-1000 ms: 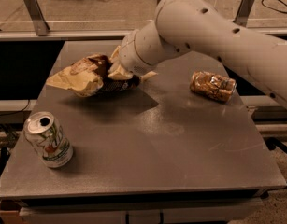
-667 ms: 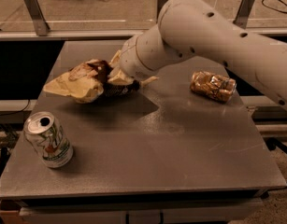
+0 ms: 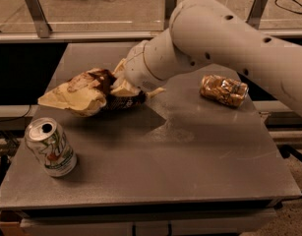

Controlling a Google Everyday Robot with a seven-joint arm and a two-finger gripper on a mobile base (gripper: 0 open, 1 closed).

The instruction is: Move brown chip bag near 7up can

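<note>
white arm (image 3: 229, 38) reaching from the right, claw (image 3: 122, 85) left of centre, releasing brown chip bag (image 3: 74, 93)

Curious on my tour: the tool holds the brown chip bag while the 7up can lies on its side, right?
No: the camera view shows the 7up can standing upright. The tool, above the table's left, is releasing the brown chip bag.

Cream-white gripper (image 3: 123, 88) releases right end of brown chip bag (image 3: 81, 93), dark brown with tan ends; below-left of bag 7up can (image 3: 49, 146) silver-white, green marks; right of bag golden-brown crinkled packet (image 3: 223, 90); table (image 3: 190, 176) grey.
</note>
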